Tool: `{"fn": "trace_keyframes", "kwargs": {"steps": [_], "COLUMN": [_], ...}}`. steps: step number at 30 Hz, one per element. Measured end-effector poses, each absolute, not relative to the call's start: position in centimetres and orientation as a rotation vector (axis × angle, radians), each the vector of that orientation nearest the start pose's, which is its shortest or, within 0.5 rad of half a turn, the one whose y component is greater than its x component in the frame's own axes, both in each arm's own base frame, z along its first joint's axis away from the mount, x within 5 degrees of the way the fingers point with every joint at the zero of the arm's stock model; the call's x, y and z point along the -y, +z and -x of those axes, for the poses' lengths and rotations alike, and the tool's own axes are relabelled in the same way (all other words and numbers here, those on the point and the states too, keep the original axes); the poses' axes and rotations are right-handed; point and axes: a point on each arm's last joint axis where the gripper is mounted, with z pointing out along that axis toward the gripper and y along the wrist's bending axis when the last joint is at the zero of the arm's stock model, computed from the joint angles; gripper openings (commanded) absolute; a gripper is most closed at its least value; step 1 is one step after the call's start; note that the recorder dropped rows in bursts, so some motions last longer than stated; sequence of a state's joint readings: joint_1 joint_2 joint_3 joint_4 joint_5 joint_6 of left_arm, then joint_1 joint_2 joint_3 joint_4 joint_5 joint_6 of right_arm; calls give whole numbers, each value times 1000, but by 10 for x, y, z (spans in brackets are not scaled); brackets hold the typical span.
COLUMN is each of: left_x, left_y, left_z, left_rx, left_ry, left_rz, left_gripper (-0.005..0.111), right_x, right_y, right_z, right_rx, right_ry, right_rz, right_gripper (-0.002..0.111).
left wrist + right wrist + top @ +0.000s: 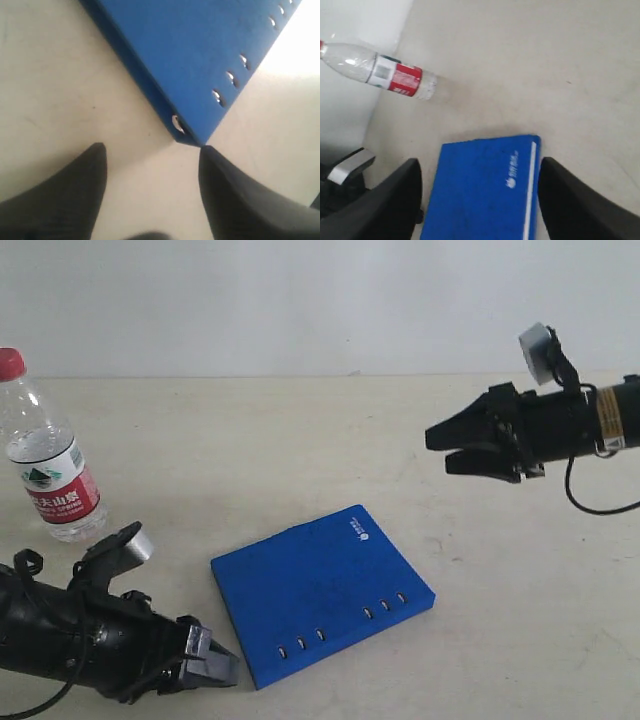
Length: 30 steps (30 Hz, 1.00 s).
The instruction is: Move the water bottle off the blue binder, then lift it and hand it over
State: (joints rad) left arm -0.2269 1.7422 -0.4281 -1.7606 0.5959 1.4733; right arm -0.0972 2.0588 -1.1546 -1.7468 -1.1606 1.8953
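The blue binder (322,592) lies flat on the table near the front middle, rivets along its near edge. The water bottle (48,450) stands upright on the table at the far left, off the binder. My left gripper (212,662) rests low at the binder's near-left corner (192,137), open, nothing between its fingers (80,180). One fingertip is just short of that corner. My right gripper (448,448) hovers open at the right, well above the table. In its wrist view the binder (485,190) shows between the fingers and the bottle (380,72) beyond.
The beige tabletop (300,440) runs back to a white wall (300,300). The left arm's black body (70,635) fills the front left corner. A cable (600,502) loops under the right arm.
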Motion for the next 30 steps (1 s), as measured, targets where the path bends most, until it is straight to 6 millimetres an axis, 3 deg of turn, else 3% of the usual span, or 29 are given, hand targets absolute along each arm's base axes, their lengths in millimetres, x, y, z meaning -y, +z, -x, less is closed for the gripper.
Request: {"fn": "trace_keyframes", "kwargs": {"steps": [1, 4, 7, 13, 18, 30], "left_x": [101, 104, 107, 109, 111, 112], "left_y": [98, 101, 108, 113, 117, 120], "left_z": [-210, -218, -230, -238, -244, -247], "left_rx": [-2698, -2675, -2632, -2604, -2575, -2563], "left_ry": [-971, -983, -990, -995, -1006, -1012], "left_rz": [-66, -79, -95, -99, -112, -124], "left_gripper": [53, 53, 53, 53, 53, 53], "right_x": [-43, -48, -65, -68, -68, -79], "right_y": [135, 118, 115, 95, 83, 82], "right_z": [-365, -348, -341, -315, -313, -313], "right_rx": [-2378, -2441, -2466, -2562, -2588, -2609], "right_ry": [1382, 1367, 1394, 1390, 1415, 1668], "right_rz": [202, 189, 236, 187, 146, -20], "right_gripper": [59, 59, 59, 59, 59, 59]}}
